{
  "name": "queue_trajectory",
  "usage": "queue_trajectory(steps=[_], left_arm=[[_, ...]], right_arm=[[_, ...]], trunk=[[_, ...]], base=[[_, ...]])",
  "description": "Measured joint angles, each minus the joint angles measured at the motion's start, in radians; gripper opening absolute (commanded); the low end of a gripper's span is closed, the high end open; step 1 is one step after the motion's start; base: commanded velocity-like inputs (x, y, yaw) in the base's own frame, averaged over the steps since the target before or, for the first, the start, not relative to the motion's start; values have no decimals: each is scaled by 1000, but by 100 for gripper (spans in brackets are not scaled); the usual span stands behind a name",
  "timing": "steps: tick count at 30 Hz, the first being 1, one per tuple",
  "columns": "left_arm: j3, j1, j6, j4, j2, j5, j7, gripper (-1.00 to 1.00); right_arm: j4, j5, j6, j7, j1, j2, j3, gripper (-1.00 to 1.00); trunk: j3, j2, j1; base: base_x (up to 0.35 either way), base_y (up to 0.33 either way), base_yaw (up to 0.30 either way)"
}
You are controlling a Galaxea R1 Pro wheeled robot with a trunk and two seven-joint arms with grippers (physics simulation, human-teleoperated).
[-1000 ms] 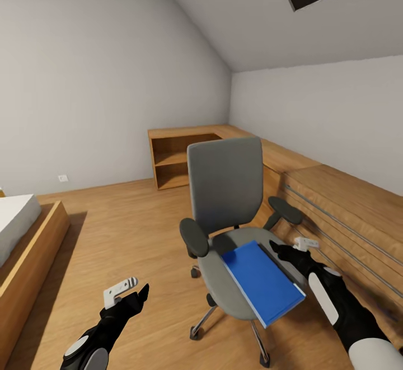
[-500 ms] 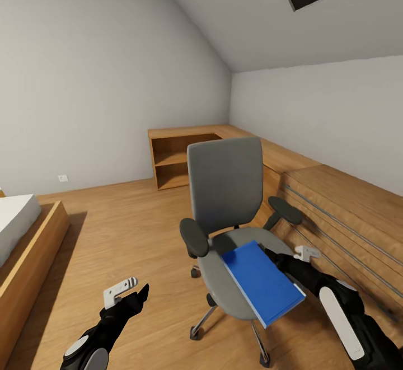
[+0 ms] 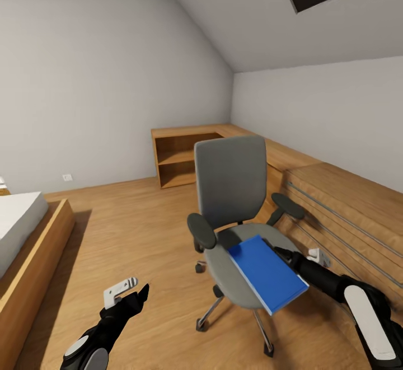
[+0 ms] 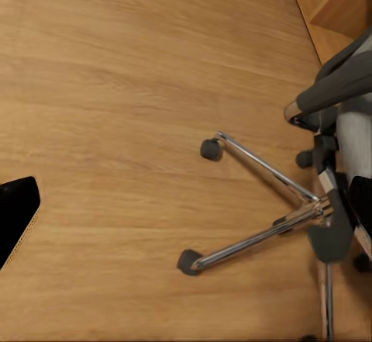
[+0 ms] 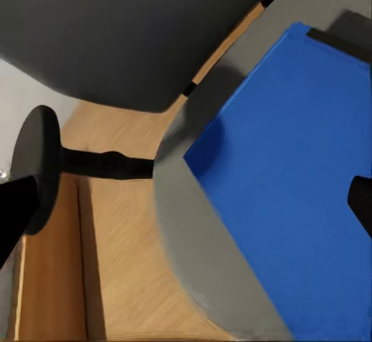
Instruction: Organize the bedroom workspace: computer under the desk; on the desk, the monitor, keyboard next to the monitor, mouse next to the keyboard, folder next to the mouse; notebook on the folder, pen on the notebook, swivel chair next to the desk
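The grey swivel chair stands mid-room on its chrome star base. A blue folder lies flat on its seat, overhanging the front edge. My right gripper is at the folder's right edge, open. In the right wrist view its fingertips are spread wide over the folder and the seat. My left gripper hangs open over the floor to the left of the chair, holding nothing. The desk, computer, monitor, keyboard, mouse, notebook and pen are out of view.
A light wooden drawer chest runs along the right wall just behind the chair. A low wooden shelf unit fills the far corner. A bed with a wooden frame sits at the left. Open wood floor lies between the bed and the chair.
My right arm has dropped lower and its gripper has come closer to the folder's right edge. The head view has shifted slightly. The left arm has not moved.
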Motion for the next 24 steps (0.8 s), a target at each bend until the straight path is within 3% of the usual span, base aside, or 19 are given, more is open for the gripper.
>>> queue_trajectory(steps=[2, 3, 4, 16, 24], left_arm=[[0, 0, 0, 0, 0, 0, 0, 100], [-1, 0, 0, 0, -1, 1, 0, 100], [-1, 0, 0, 0, -1, 1, 0, 100], [-2, 0, 0, 0, -1, 1, 0, 100], [-3, 0, 1, -1, -2, 5, -1, 100]], right_arm=[[0, -43, 17, -1, 0, 0, -23, 100], [3, -74, 34, -1, 1, -1, -54, 100], [4, -81, 38, -1, 1, 0, -63, 100], [56, -93, 35, 0, 1, 3, -131, 100], [69, -95, 42, 0, 2, 4, -163, 100]], trunk=[[0, 0, 0], [0, 0, 0], [0, 0, 0], [4, 0, 0], [4, 0, 0]], base=[[-244, 230, 0], [-246, 237, 0], [-244, 240, -8], [-128, 271, -254], [-7, 95, -220]])
